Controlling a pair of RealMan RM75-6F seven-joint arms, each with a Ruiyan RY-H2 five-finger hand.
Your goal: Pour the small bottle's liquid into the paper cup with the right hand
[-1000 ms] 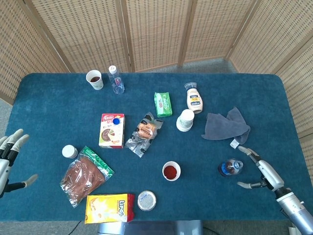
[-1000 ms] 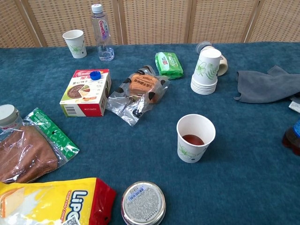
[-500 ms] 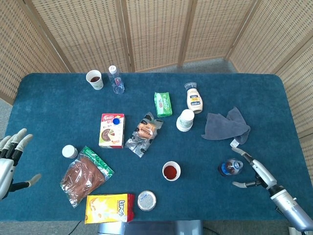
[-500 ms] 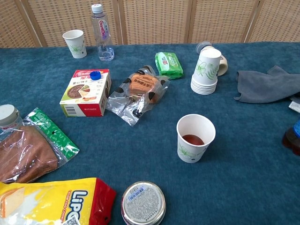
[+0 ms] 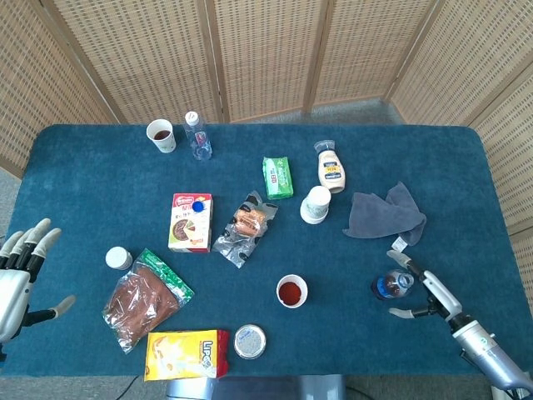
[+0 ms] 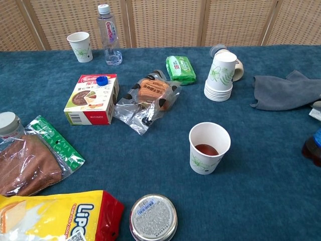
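I have the right hand (image 5: 420, 292) low over the tabletop (image 5: 466, 167) near its front right corner, fingers spread and holding nothing. The small bottle (image 5: 391, 285) stands upright just beside it, toward the middle, and I cannot tell whether a fingertip touches it. In the chest view only the bottle's edge (image 6: 313, 146) shows at the right border (blue label, dark liquid). The paper cup (image 5: 292, 291) sits further in from the bottle, apart from it, with reddish liquid in the bottom; the chest view shows it upright (image 6: 209, 148). My left hand (image 5: 21, 271) hangs off the tabletop's left edge, fingers apart and empty. A gray cloth (image 5: 385, 212) lies behind the bottle, and a stack of cups (image 5: 316, 204) stands beside it.
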